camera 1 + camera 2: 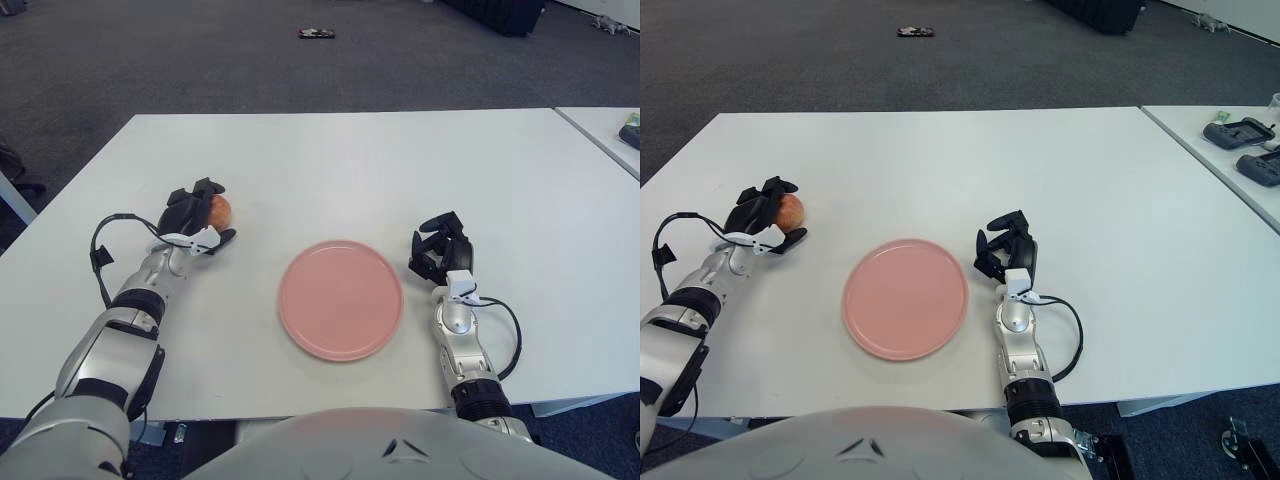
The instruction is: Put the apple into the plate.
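Observation:
A red-orange apple (220, 210) is at the left of the white table (340, 160). My left hand (198, 216) is at the apple's left side. Its fingers curl round the far side of the apple and its thumb reaches round the near side, so the hand closes on it low over the table. A round pink plate (341, 299) lies empty at the table's front middle, to the right of the apple. My right hand (440, 250) shows just right of the plate, fingers curled, holding nothing.
A second table (1230, 160) adjoins at the right with dark devices (1238, 132) on it. A small dark object (316, 34) lies on the carpet beyond the table.

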### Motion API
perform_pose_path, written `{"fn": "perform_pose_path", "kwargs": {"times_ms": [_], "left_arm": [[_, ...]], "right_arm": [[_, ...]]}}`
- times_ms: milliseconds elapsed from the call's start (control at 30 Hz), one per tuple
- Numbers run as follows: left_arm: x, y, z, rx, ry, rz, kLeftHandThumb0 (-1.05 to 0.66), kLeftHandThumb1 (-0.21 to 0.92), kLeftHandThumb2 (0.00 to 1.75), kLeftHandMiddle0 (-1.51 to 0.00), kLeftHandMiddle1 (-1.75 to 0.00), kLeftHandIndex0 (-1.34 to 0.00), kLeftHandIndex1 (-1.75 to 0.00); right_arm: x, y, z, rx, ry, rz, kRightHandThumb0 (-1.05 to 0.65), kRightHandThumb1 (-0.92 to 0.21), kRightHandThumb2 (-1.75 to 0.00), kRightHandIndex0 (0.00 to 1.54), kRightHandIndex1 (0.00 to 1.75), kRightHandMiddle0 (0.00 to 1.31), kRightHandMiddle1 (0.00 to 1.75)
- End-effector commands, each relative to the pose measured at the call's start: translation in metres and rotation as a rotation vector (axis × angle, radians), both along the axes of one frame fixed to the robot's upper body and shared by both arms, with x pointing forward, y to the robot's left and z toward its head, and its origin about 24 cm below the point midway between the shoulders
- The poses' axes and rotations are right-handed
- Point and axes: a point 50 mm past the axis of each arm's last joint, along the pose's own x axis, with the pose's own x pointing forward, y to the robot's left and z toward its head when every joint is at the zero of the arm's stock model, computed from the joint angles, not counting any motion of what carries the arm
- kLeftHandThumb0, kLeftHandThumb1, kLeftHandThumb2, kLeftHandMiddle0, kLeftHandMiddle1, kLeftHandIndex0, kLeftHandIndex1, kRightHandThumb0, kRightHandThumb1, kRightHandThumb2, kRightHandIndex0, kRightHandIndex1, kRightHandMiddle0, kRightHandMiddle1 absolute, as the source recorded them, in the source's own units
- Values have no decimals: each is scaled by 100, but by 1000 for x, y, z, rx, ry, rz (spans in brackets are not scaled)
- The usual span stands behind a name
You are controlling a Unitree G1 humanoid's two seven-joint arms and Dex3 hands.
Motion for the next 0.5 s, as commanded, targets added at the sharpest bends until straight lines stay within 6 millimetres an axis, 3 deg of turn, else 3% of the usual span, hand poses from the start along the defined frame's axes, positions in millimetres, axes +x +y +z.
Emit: {"fn": "perform_pose_path", "kwargs": {"times_ms": [0, 200, 467], "left_arm": [[-8, -4, -12, 6, 57, -31, -58, 18, 138, -66, -174, -61, -174], [-8, -4, -12, 1, 43, -39, -54, 17, 147, -90, -175, -71, -175], [-9, -3, -11, -9, 24, -34, -54, 17, 148, -107, -175, -73, -175]], "right_arm": [[1, -1, 4, 1, -19, -1, -41, -56, -101, 63, 166, 42, 175], [1, -1, 4, 0, -23, 0, -41, -57, -101, 64, 166, 42, 175], [1, -2, 5, -9, -31, -4, -41, -57, -101, 65, 166, 42, 175]]}}
